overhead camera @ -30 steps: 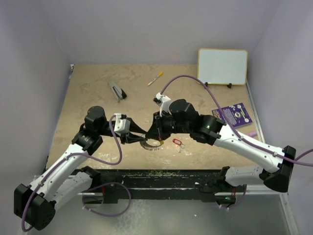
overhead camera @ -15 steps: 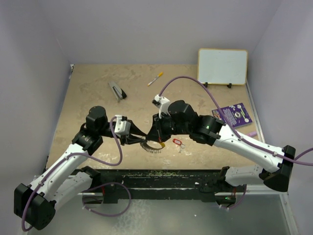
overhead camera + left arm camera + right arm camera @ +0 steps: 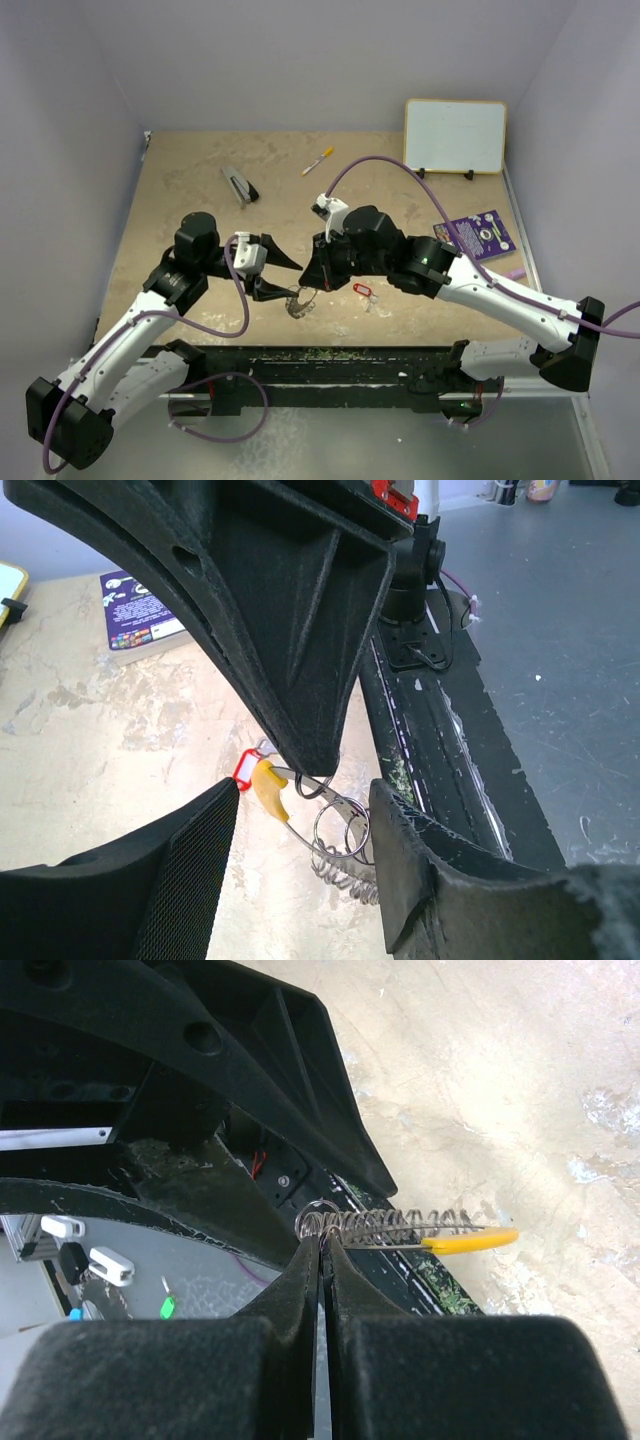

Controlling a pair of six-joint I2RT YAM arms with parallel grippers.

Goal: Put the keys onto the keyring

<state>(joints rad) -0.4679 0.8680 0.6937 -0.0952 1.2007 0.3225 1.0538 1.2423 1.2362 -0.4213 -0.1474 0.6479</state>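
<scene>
- Holding the keyring (image 3: 400,1228) steady is what this step is judged to need: it is pinched at one end between the pressed-together fingertips of the right gripper (image 3: 320,1245), held well above the table (image 3: 180,200), with its yellow-orange segment (image 3: 470,1240) at the far end from that pinch
- The keys (image 3: 364,293), with their red tag (image 3: 243,771), are seen lying on the table just to the right of the ring, touched by neither gripper; none is judged threaded yet
- The left gripper (image 3: 290,280) is seen with its jaws spread to either side of the ring, holding nothing
- A second grip near the yellow-orange segment is judged useful, so that the wire can be braced and parted
- That grip is best closed on the wire itself, not on the loose silver pieces, which could slide or bunch
- Twisting against the right gripper's pinch is to be avoided, lest the ring be pulled free
- The marker pen (image 3: 319,160), the stapler-like tool (image 3: 240,186) and the whiteboard (image 3: 455,135) are well apart and can be disregarded
</scene>
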